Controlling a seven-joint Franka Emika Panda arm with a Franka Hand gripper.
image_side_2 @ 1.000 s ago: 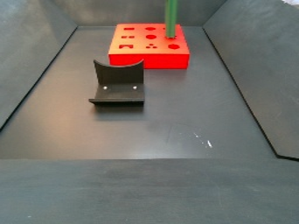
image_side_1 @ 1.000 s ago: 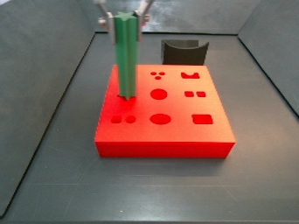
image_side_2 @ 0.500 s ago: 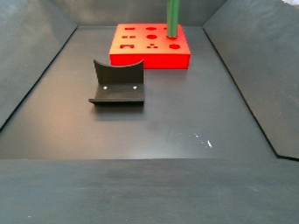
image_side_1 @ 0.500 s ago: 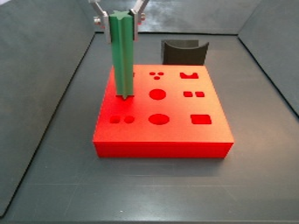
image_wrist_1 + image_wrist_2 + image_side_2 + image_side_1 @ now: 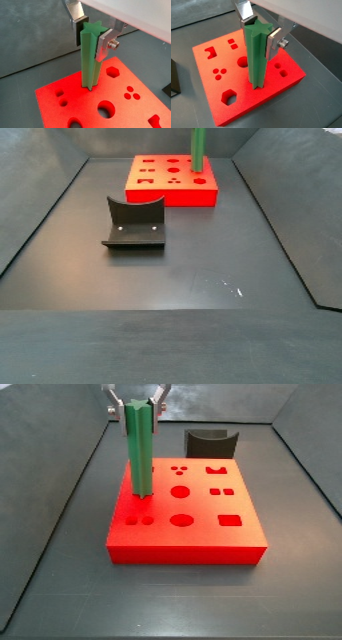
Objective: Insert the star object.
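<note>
Surroundings: flat red block with shaped holes (image 5: 185, 524); dark grey curved holder (image 5: 135, 224) well apart from block | Gripper (image 5: 92, 31): above block, silver plate fingers (image 5: 276, 42) pinching upper end of bar | Long bright green ridged star object (image 5: 258, 57): upright, lower tip at block's top face near an edge.

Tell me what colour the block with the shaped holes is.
Bright red. The block shows best in a wrist view, under the green star object held upright by the tool.
</note>
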